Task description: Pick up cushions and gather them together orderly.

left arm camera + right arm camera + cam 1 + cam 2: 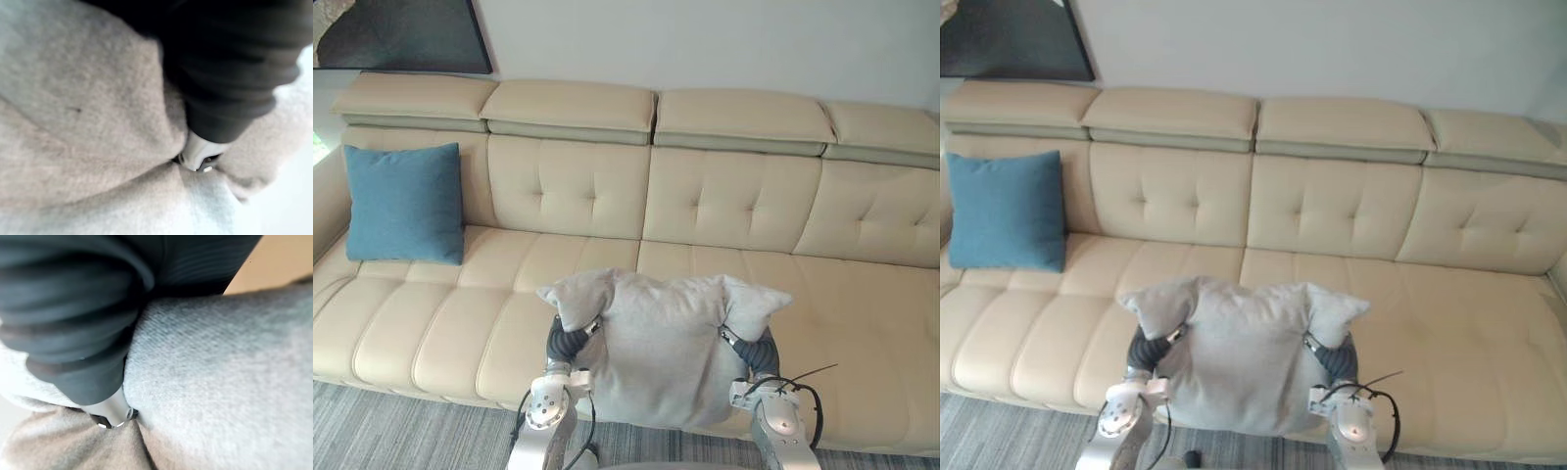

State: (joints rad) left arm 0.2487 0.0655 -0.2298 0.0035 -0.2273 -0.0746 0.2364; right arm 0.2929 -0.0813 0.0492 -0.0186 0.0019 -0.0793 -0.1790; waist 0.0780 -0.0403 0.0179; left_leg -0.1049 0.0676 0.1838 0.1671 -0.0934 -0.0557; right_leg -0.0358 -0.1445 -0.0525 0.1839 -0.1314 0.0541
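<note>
A light grey soft fabric cushion (661,352) hangs in the lower centre of the frame, lifted clear in front of the seat of a long cream tufted leather sofa (724,211) that spans the whole width. The cushion's two upper corners stick out to either side, and its body sags between the arms.

The left hand (566,343) presses into the cushion's left edge, just below the left corner. The right hand (759,351) presses into the right edge at about the same height. In both eye views the dark ribbed covers and a little of the silver fingers show, sunk into folds of the fabric.

In the left wrist view the left hand (230,73) lies against the grey cloth (88,122), which bulges round it. The right wrist view shows the same for the right hand (73,323). The tips of the fingers are buried in the cloth, so I cannot tell how far either hand is closed.

A teal square fabric cushion (404,203) stands upright against the sofa back at the far left, well apart from the grey one. A dark framed picture (401,34) hangs on the white wall (705,39) at upper left. A grey striped carpet (391,431) lies along the bottom left.
</note>
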